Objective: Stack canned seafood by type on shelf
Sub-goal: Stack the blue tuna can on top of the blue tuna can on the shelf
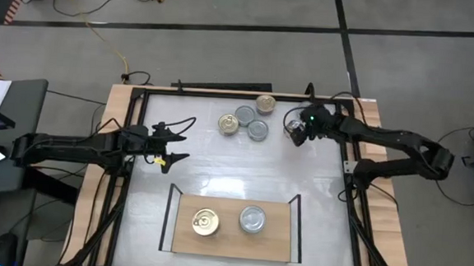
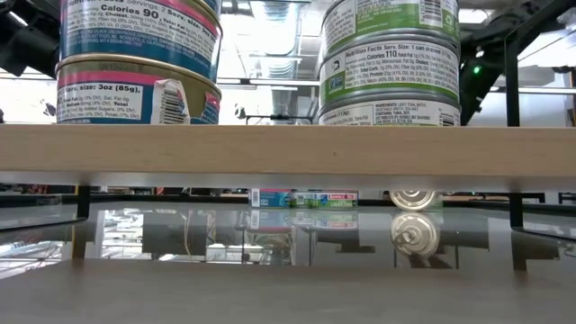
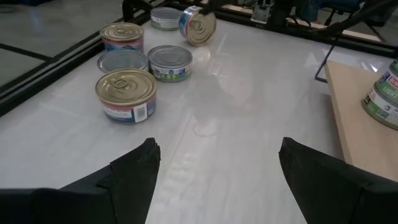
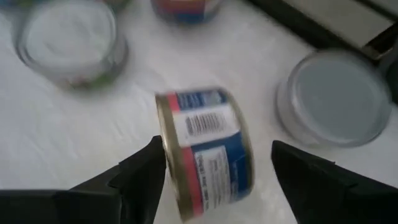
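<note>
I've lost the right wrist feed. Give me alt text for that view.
The right gripper hangs open over a blue-and-red labelled can lying on its side on the white tabletop, between its two dark fingers. Other cans sit beyond, one silver-lidded.

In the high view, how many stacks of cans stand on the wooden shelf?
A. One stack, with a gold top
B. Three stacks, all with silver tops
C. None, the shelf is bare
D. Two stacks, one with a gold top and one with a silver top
D: on the wooden shelf a gold-topped stack stands beside a silver-topped stack, and the low view shows each holds more than one can.
</note>
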